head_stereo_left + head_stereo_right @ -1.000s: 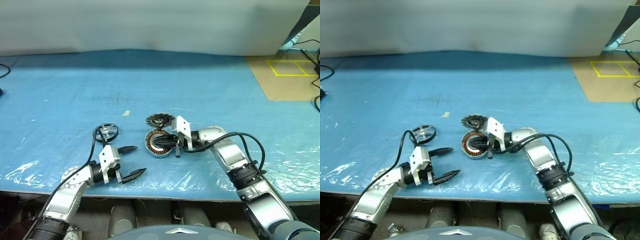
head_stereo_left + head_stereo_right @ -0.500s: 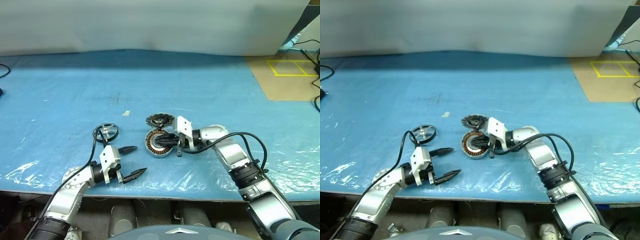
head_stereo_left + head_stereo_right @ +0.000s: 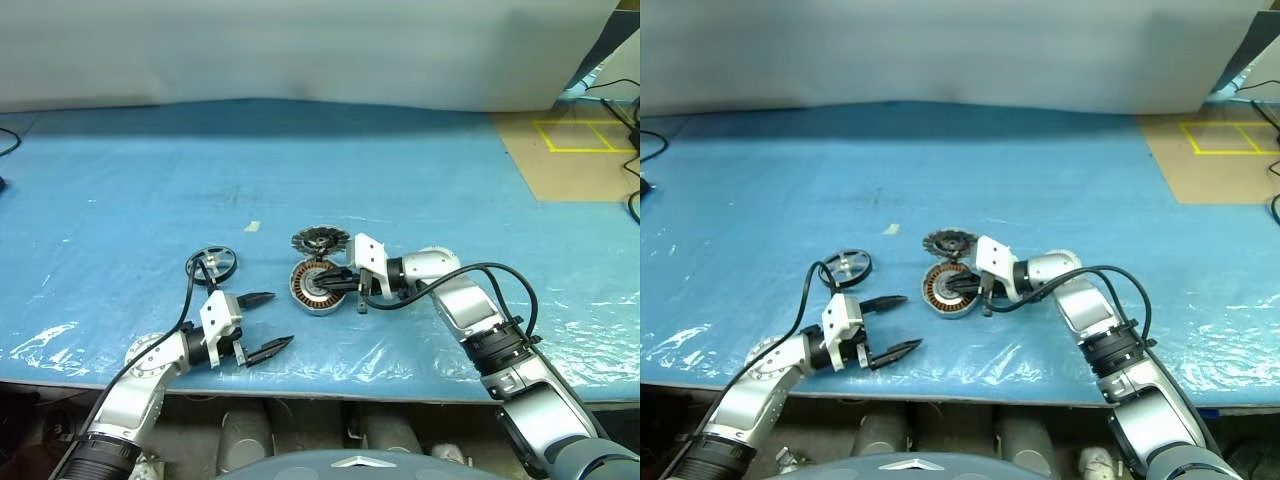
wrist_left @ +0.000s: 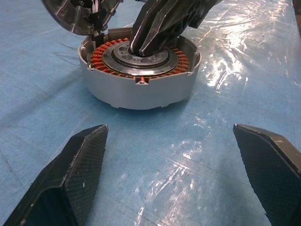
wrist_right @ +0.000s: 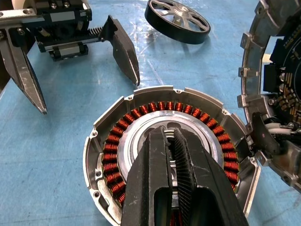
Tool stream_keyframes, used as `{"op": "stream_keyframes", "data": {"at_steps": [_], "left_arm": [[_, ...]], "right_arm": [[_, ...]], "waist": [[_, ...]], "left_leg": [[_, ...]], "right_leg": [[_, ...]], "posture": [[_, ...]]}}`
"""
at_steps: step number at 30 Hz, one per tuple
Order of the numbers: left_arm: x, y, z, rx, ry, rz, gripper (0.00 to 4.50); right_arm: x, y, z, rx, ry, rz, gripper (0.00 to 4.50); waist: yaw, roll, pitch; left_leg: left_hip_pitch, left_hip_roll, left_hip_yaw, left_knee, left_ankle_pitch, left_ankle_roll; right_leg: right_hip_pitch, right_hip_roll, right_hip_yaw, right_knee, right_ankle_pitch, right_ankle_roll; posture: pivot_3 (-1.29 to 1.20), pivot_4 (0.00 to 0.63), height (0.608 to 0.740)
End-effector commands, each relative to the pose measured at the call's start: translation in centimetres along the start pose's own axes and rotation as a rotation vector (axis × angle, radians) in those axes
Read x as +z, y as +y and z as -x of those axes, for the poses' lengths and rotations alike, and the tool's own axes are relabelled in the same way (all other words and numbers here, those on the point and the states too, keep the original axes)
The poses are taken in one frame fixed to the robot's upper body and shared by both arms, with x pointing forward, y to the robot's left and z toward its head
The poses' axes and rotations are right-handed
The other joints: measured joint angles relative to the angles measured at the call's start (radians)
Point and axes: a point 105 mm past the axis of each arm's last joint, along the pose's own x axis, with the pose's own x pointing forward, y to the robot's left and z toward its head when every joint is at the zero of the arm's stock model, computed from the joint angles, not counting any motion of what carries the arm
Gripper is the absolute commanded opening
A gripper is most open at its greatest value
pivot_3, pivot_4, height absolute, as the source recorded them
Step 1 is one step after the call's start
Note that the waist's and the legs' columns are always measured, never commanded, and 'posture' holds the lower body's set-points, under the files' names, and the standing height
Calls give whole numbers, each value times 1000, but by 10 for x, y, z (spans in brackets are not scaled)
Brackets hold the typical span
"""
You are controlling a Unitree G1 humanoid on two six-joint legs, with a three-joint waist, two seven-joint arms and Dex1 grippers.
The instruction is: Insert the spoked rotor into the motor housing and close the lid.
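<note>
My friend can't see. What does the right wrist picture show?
The right end effector, shut, pokes into the middle of the motor housing with its ring of copper windings. The open left end effector and the spoked rotor lie beyond it on the blue table; the lid stands beside the housing.

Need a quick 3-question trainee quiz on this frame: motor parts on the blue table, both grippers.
1. True or false: the spoked rotor already sits inside the motor housing.
2. Which gripper has its closed tips in the housing's centre? A) left gripper B) right gripper
3. Fill in: the lid sits at the housing's far edge, hinged up ____.

Key
1. False. The rotor lies on the blue table, apart from the housing, beyond the left gripper.
2. B. The right gripper's shut fingers reach into the centre ring inside the copper windings; the left gripper hovers open nearby, empty.
3. Open; the housing is uncovered.
</note>
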Motion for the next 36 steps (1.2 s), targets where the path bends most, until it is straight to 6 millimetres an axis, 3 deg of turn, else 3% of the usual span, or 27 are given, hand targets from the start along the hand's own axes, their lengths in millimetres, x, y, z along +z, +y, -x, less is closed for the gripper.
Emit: {"op": "stream_keyframes", "data": {"at_steps": [1,7,19,25,32,36], "left_arm": [[5,0,0,1,-21,-10,4500],[13,6,2,30,-43,-21,4500],[18,16,9,69,-42,-56,4500],[30,23,12,105,-75,-73,4500],[79,37,16,131,-175,39,4500],[98,40,19,86,-52,-18,4500]], "right_arm": [[31,-4,2,8,-110,35,261],[36,-6,5,4,-135,9,261],[9,-8,-1,-14,-60,-17,261],[-1,-6,-2,-6,-28,-12,261],[24,-5,12,-18,-145,-48,261],[25,-5,23,-42,-144,-56,261]], "waist": [[0,0,0],[1,0,0],[0,0,0],[0,0,0],[1,0,0],[2,0,0]], "left_leg": [[0,0,0,0,0,0],[0,0,0,0,0,0],[0,0,0,0,0,0],[0,0,0,0,0,0],[0,0,0,1,0,0],[0,0,0,2,0,0]], "right_leg": [[0,0,0,0,0,0],[0,0,0,0,0,0],[0,0,0,0,0,0],[0,0,0,0,0,0],[0,0,0,1,0,0],[0,0,0,2,0,0]], "posture": [[0,150,740],[0,150,740],[0,150,740],[0,150,740],[0,150,740],[0,150,740]]}}
